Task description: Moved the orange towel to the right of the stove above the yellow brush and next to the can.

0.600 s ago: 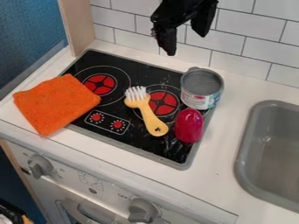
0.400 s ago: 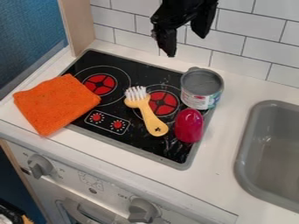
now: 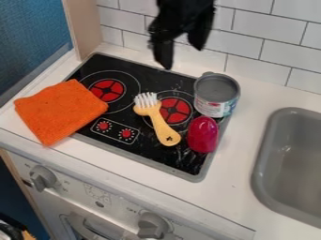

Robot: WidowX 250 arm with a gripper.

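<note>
Firstly, one orange towel (image 3: 61, 111): cloth, vivid in colour, faintly nubbly, roughly four-sided, lying flat with slightly uneven edges and a few small dark specks. Location: left side of the view, draped over the left border of the black stove (image 3: 179, 160), part on the cooktop, part on the white table (image 3: 239, 157). Its corners point left, back, right and towards the front; the right corner reaches in beside the left burner (image 3: 108, 90), and the front corner rests on the table ahead of the stove's border. Between that right corner and the yellow brush (image 3: 158, 120), a gap of black cooktop. The brush lies on the stove, white bristles towards the back, handle slanting down to the right. One grey-topped can (image 3: 215, 96), upright at the stove's right rear; just in front of it, one magenta item (image 3: 203, 134). Room at the back: black cooktop behind the bristles, to the left of the can, and a white strip between stove and tiled wall (image 3: 272, 30). Room at the right: a white span between stove and grey sink (image 3: 266, 140). One black gripper (image 3: 184, 58), above the stove's rear, jaws apart and angled downward.
</note>
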